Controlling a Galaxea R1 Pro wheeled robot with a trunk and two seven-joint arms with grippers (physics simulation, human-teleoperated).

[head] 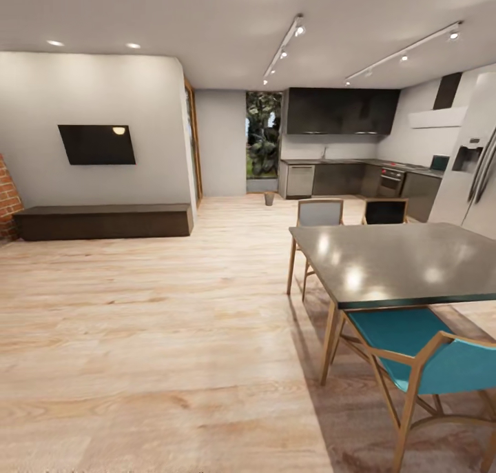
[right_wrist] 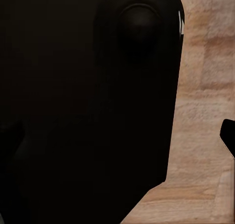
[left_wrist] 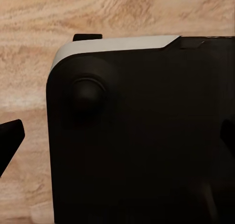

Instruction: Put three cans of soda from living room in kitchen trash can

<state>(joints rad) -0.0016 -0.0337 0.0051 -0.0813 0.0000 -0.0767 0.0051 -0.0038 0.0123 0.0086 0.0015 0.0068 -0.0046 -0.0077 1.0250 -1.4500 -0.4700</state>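
The tash can (head: 269, 198) is a small brownish bin standing on the wood floor far ahead, at the entrance to the kitchen (head: 344, 161) with its dark cabinets and grey counter. The cans of soda are out of view. In the left wrist view my left gripper (left_wrist: 117, 140) is open, one black fingertip (left_wrist: 11, 136) at each edge, with my own dark body behind it. My right gripper (right_wrist: 117, 140) looks open too: one fingertip (right_wrist: 228, 136) shows over the floor, and the other blends into the dark body. Neither holds anything.
A dark dining table (head: 406, 259) stands at the right with a teal chair (head: 420, 363) in front and two chairs behind. A steel fridge (head: 475, 176) is far right. A low dark bench (head: 103, 221) sits under a wall screen (head: 98, 144) at left. Open wood floor leads toward the bin.
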